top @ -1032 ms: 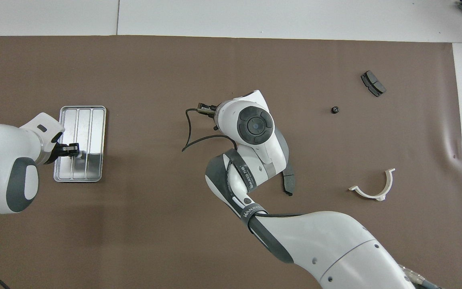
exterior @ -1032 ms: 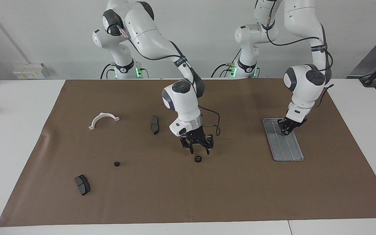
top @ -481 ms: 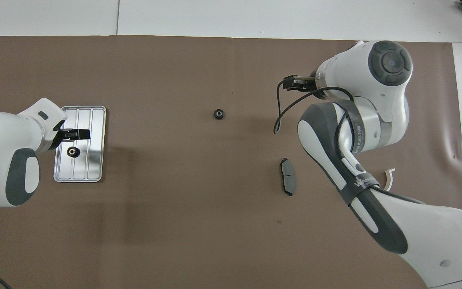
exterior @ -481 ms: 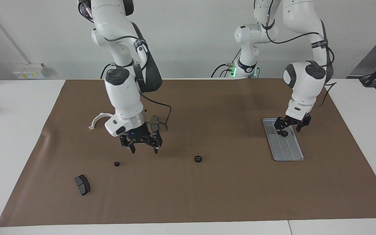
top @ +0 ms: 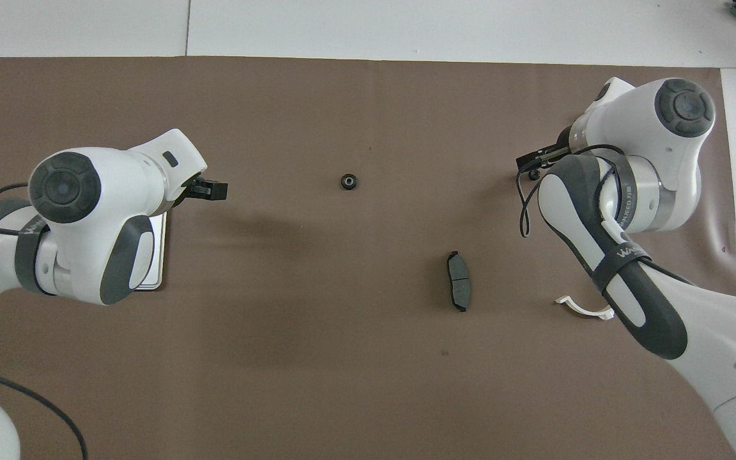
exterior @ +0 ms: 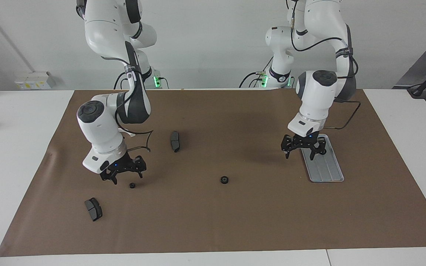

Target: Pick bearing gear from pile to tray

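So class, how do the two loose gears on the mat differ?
The middle gear looks larger than the end gear. The middle gear lies alone; the end gear has the open right gripper close by it. Both are black, round, flat on the mat, outside the tray, where the open left gripper hangs.

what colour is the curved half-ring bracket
White; the bracket shows best in the overhead view, partly under the right arm.
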Controlling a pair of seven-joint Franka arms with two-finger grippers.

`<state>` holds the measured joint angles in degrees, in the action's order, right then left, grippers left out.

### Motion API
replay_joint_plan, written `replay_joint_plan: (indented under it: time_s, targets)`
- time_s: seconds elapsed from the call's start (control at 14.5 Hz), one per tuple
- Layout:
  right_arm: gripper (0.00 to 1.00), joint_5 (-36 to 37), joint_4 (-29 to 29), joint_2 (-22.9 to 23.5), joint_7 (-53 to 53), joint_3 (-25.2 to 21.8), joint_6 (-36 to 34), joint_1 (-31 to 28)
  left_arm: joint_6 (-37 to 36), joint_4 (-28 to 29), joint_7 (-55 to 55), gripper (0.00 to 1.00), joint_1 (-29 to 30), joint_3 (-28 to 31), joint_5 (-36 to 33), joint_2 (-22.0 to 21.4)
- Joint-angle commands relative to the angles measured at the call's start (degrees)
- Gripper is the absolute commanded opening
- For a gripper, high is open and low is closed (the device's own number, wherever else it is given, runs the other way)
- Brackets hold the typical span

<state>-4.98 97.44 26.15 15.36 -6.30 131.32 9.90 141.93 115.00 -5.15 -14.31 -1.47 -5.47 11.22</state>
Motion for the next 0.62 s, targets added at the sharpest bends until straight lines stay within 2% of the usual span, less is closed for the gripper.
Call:
replay_joint_plan:
  time_s: [0.0, 0.21, 0.28, 0.48, 0.55]
  targets:
    - [1.00, 0.4, -0.1, 3.3, 4.5, 1.0, 2.7, -1.4, -0.3, -7.4, -4.6, 1.00, -5.8, 1.1, -0.9, 7.3]
    - [1.00, 0.3, 1.0, 3.6, 4.7, 1.0, 2.5, -0.6, -0.8, -15.5, -9.5, 1.00, -9.4, 1.1, -0.4, 13.6]
    - [0.94, 0.4, 2.0, 3.4, 4.8, 1.0, 2.8, -0.8, -0.8, -17.6, -10.7, 1.00, -10.5, 1.1, -0.2, 15.0]
    - [0.64, 0.5, 3.4, 2.9, 4.9, 1.0, 2.1, -1.0, -0.9, -24.8, -16.5, 0.98, -12.9, 1.0, -0.2, 20.5]
    - [0.57, 0.6, 3.5, 2.8, 4.9, 1.0, 1.9, -1.1, -1.0, -25.6, -17.2, 0.97, -13.0, 0.9, -0.1, 20.8]
